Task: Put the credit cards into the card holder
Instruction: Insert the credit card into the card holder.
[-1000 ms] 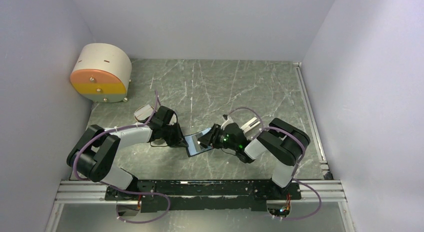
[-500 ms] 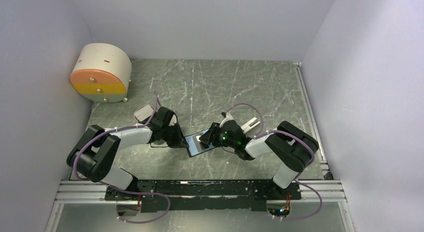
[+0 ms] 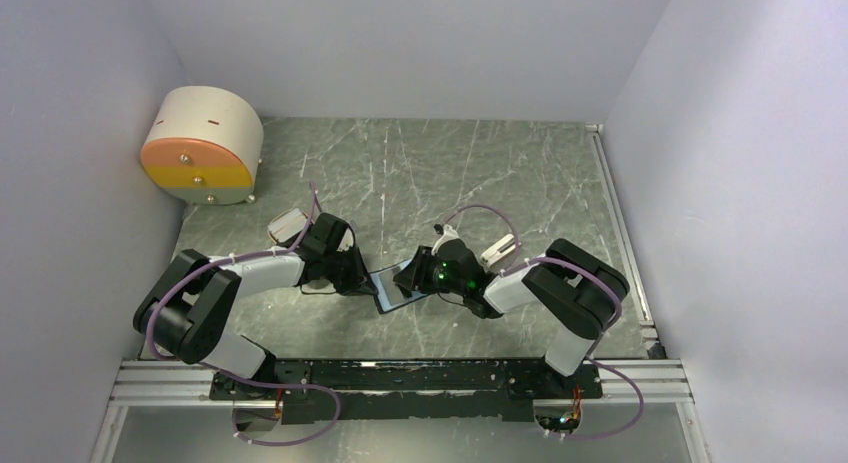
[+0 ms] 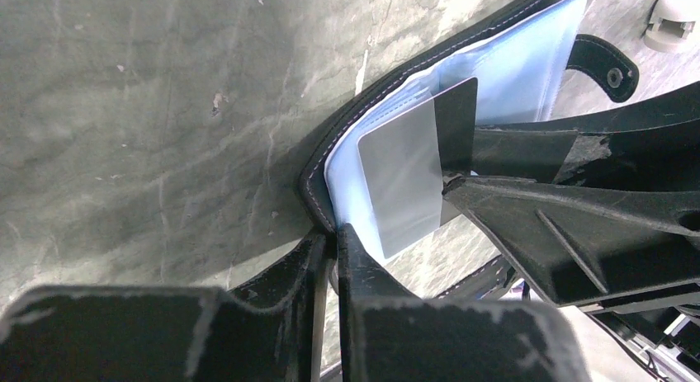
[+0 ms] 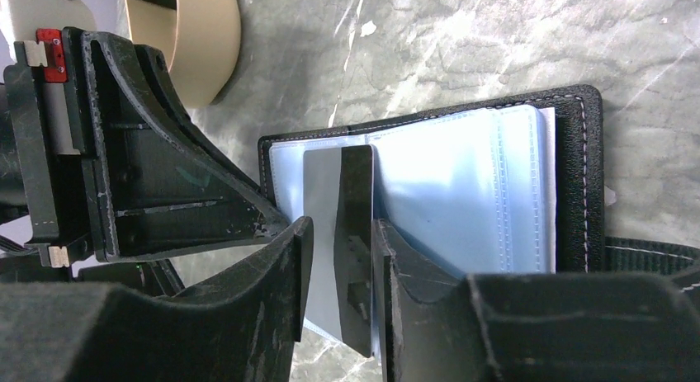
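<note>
The black card holder (image 3: 393, 291) lies open on the table between my two grippers, its glossy blue pockets (image 5: 462, 184) facing up. My left gripper (image 3: 358, 276) is shut on the holder's left edge (image 4: 334, 238). My right gripper (image 3: 412, 275) is part open around a credit card (image 5: 355, 217) with a grey face (image 4: 400, 184) and a dark side. The card is tilted, with the card's far end at the left pockets of the holder (image 4: 512, 77). I cannot tell whether it is one card or two. Any other cards are out of view.
A big beige-and-orange round box (image 3: 203, 145) stands at the back left. A beige rounded object (image 5: 190, 35) shows behind the left gripper (image 5: 165, 176). The holder's snap tab (image 4: 603, 64) sticks out at its far side. A metal rail (image 3: 400, 373) runs along the near edge.
My right gripper has moved left with the card, further over the open holder toward the left gripper. The left gripper and the holder have stayed in place.
</note>
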